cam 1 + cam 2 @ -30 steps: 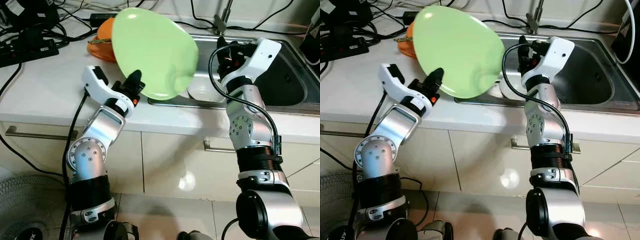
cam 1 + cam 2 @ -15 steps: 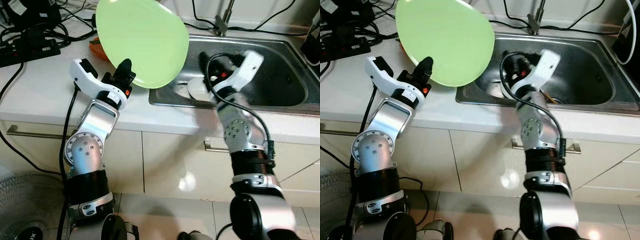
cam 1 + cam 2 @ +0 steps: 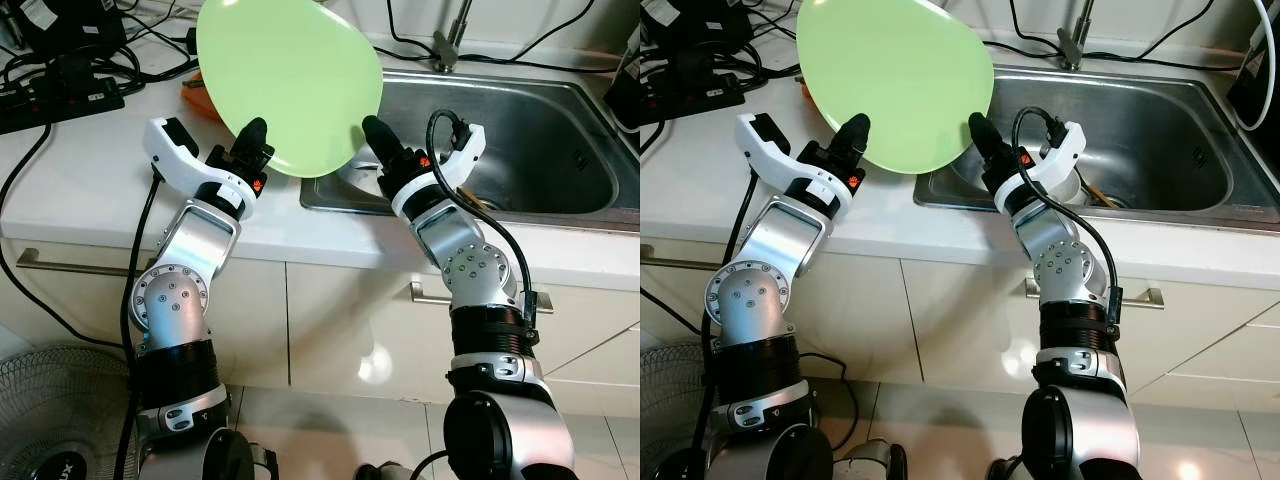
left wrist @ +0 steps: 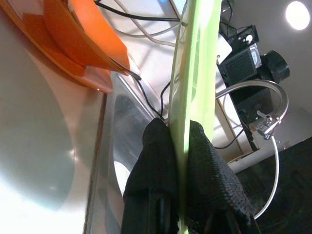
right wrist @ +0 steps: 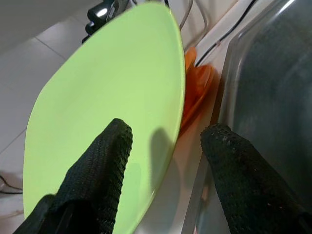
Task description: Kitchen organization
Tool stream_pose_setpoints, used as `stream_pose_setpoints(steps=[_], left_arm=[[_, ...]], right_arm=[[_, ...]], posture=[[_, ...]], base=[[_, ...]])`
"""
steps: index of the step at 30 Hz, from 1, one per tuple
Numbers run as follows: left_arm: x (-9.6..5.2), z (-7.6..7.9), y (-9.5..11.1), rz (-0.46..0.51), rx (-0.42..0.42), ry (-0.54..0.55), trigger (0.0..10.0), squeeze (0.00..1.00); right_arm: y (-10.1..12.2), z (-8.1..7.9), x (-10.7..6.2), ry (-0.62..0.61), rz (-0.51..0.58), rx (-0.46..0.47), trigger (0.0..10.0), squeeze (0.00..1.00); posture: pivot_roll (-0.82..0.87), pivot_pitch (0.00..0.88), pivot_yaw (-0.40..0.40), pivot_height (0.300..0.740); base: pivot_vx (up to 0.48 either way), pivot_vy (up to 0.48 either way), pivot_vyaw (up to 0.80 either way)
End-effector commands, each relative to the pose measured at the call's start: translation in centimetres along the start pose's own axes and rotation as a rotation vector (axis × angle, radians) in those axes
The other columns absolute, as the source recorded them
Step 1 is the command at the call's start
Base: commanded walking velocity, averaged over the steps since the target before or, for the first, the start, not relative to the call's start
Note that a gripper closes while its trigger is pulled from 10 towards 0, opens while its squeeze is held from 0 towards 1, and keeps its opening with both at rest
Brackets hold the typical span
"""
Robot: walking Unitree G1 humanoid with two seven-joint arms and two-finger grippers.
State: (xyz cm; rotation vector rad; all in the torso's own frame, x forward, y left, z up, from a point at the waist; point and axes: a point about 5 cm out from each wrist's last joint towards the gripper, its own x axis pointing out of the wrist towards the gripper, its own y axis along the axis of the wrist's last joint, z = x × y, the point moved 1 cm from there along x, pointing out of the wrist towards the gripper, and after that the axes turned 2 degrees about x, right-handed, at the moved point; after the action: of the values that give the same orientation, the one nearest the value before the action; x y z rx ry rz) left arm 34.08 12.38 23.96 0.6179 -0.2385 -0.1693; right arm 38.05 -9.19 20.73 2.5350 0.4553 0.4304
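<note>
Gripping the green plate point(image 3: 288, 85) by its lower edge, the left gripper point(image 3: 252, 150) has both fingers point(image 4: 161, 165) pressed on the rim and holds the plate upright above the white counter point(image 3: 90, 180). The right gripper point(image 5: 165, 146) has its fingers spread apart, one before the plate's face and one past its edge. Behind the plate lie orange dishes point(image 4: 83, 48). Beside it, the steel sink point(image 3: 1160, 110) holds a white bowl point(image 3: 1072, 188).

**Around the kitchen**

Black cables point(image 3: 60, 75) sprawl across the far left of the white worktop point(image 3: 90, 180). A fan point(image 3: 55, 410) stands on the tiled floor point(image 3: 340, 425) beside the cabinet doors point(image 3: 345, 325) with metal handles.
</note>
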Motion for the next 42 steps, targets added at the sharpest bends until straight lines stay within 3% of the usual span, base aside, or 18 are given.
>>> stream_pose_setpoints(steps=[1,17,18,20,21,32,33,42], left_arm=[[0.1,1.4,0.0,-0.005,-0.02,-0.084,10.0,0.0],[-0.3,1.5,-1.4,-0.093,-0.021,-0.114,10.0,0.0],[-0.3,1.5,-1.4,-0.095,-0.02,-0.114,10.0,0.0],[-0.3,1.5,-1.4,-0.095,-0.02,-0.113,10.0,0.0],[-0.3,1.4,-1.3,-0.093,-0.02,-0.113,10.0,0.0],[-0.2,1.0,-2.1,-0.14,0.01,-0.064,10.0,0.0],[-0.1,1.0,-2.3,-0.147,0.019,-0.06,10.0,0.97],[-0.2,0.5,-3.2,-0.193,0.051,-0.032,10.0,1.0]], right_arm=[[0.0,0.2,-0.3,0.005,-0.003,0.021,10.0,0.0],[-0.5,0.4,-0.1,-0.001,-0.02,0.019,10.0,0.0],[-0.4,0.3,-0.1,0.0,-0.012,0.023,4.5,0.0],[-0.4,0.3,-0.1,0.0,-0.009,0.024,4.5,0.0],[-0.3,0.3,-0.1,0.0,-0.003,0.028,0.0,0.0],[0.0,0.2,0.0,0.005,0.019,0.066,0.0,0.0],[0.0,0.1,0.0,0.01,0.021,0.073,0.0,0.0],[0.4,-0.3,0.0,0.026,0.045,0.13,0.0,0.0]], posture=[[0.06,0.081,0.001,0.718],[0.06,0.059,0.004,0.718],[0.06,0.055,0.004,0.718],[0.06,0.055,0.004,0.718],[0.06,0.056,0.004,0.718],[0.06,0.054,0.006,0.718],[0.06,0.054,0.006,0.718],[0.06,0.061,0.008,0.718]], base=[[0.0,0.0,0.0],[0.0,0.0,0.0],[0.0,0.0,0.0],[0.0,0.0,0.0],[0.0,0.0,0.0],[0.0,0.0,0.0],[0.0,0.0,0.0],[0.0,0.0,0.0]])
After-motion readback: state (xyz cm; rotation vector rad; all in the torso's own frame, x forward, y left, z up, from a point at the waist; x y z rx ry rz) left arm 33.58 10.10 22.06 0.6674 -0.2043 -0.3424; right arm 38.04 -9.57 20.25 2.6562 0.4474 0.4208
